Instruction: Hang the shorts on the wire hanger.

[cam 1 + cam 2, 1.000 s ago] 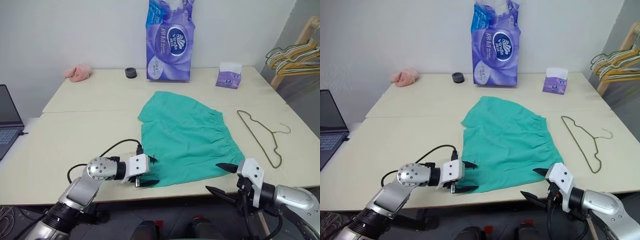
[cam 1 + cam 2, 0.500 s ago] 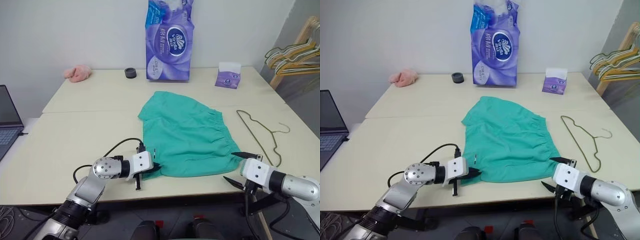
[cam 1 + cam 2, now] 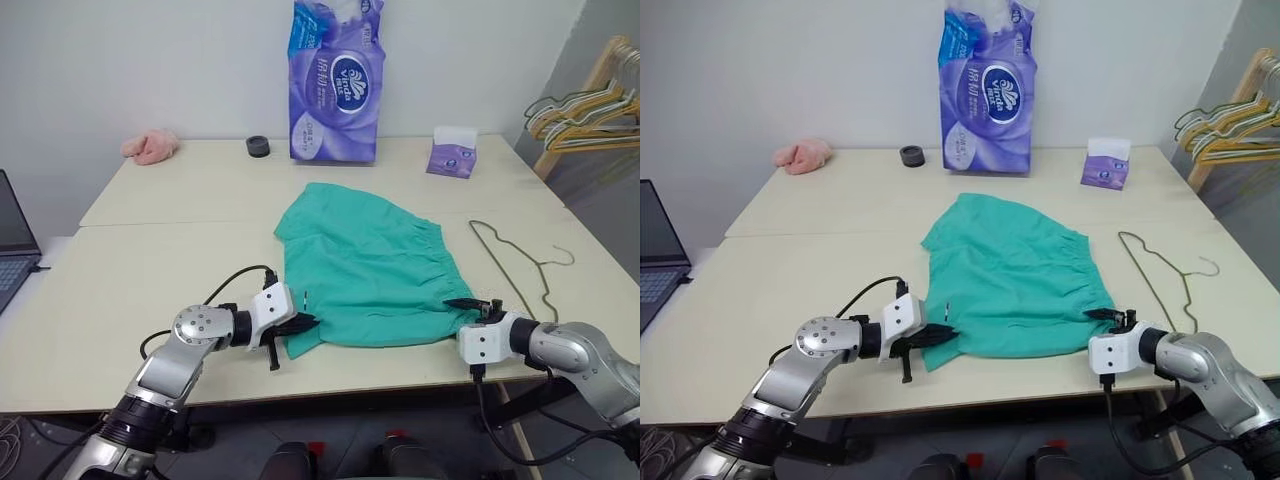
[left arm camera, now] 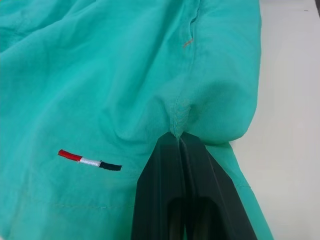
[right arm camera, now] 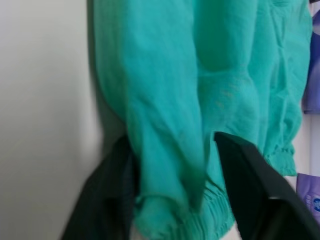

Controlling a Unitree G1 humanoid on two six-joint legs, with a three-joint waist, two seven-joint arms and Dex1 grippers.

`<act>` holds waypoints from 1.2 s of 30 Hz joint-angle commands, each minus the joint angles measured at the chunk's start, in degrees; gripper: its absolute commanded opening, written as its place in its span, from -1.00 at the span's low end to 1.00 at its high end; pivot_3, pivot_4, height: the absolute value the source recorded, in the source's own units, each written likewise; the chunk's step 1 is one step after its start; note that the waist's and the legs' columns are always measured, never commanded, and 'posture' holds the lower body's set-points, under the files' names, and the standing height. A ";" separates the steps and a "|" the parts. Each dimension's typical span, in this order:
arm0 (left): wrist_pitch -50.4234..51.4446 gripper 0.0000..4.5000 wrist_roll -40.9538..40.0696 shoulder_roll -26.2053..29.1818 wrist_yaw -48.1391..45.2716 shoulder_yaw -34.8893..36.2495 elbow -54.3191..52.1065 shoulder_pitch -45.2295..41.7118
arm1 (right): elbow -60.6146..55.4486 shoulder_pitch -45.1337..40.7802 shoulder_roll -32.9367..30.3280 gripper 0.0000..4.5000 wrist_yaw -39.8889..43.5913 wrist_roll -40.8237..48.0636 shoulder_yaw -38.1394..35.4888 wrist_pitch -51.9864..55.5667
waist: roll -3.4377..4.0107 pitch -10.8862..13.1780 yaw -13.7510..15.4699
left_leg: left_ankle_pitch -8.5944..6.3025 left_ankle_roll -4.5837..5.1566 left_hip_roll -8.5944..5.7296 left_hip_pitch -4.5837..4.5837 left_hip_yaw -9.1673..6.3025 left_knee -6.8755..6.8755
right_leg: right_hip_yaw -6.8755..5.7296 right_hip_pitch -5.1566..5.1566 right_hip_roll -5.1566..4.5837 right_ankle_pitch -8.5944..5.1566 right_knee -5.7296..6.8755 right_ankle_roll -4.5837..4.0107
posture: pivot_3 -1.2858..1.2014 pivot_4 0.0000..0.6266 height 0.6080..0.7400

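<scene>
Far left, at the table's edge: a laptop. On the back of the cream tabletop, a small pink cloth, then a dark round object, then a tall purple pack of tissue rolls.

Near the front edge, left gripper pinched tight on the near left corner of the shorts, black fingers pressed together with a fold of teal fabric caught between their tips (a small red, white and black stitched mark just beside them in the wrist view). Corner lifted slightly and folded over.

Centre of the table: shorts spread mostly flat, gathered waistband running down the right-hand edge.

At the near right corner of the shorts, right gripper with its two fingers set either side of the bunched waistband end, fabric between them; fingers partly apart, firm clamp or loose hold impossible to tell.

Right of the shorts and apart from them: thin wire hanger lying flat on the table. Behind it, a small purple tissue box. Far right, off the table, a bunch of yellow and green hangers on a wooden rack.
</scene>
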 commanded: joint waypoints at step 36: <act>-42.59 -1.00 32.29 9.12 33.70 -6.90 71.98 -87.27 | 65.78 -91.23 14.92 -0.98 -35.10 -5.81 7.75 -13.76 | -0.39 -0.22 -1.41 | 0.40 -1.43 -0.31 -3.64 0.68 -0.99 | -0.02 -4.93 -0.48 0.62 0.73 -0.62 | 0.06 -0.91 1.00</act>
